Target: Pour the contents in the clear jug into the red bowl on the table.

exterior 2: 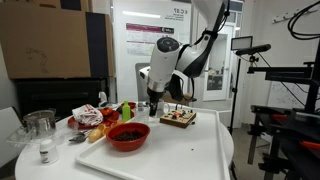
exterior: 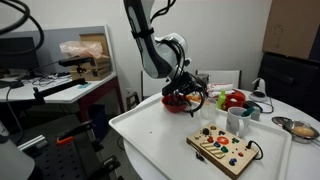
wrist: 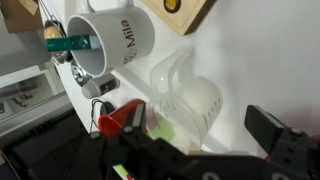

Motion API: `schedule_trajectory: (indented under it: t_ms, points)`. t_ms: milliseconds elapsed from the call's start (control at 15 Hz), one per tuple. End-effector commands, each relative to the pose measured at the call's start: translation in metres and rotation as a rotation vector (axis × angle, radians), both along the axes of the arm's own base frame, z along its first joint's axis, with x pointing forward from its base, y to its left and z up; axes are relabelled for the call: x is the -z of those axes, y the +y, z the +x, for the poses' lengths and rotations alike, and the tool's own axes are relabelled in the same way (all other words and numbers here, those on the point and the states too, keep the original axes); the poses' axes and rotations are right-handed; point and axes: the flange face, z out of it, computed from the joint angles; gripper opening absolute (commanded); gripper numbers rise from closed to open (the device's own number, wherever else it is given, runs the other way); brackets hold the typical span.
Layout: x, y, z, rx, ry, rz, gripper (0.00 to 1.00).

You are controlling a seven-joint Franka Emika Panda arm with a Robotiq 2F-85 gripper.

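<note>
Wrist view shows the clear jug (wrist: 195,100) mid-frame between wide-open jaws; both exterior views show the red bowl (exterior 2: 127,136).

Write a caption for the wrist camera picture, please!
Wrist view: open gripper poised over the clear jug, beside a white mug on the table.

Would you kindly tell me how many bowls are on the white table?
2. The red bowl sits near the gripper; the silver metal bowl sits at the table's rim. The arm may hide others.
</note>
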Motion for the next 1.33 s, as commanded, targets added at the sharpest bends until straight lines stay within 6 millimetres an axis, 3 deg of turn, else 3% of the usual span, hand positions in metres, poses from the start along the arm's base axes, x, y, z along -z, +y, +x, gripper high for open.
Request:
schedule_trajectory:
  t_ms: [0, 400, 667, 1267]
  points:
    - [-0.022, -0.005, -0.016, -0.056, 0.027, 0.051, 1.0]
    - [-0.048, 0.008, -0.029, -0.134, -0.004, 0.255, 1.0]
    - [-0.064, 0.02, -0.022, -0.096, -0.063, 0.365, 1.0]
    - [-0.058, 0.02, -0.015, -0.049, -0.089, 0.334, 1.0]
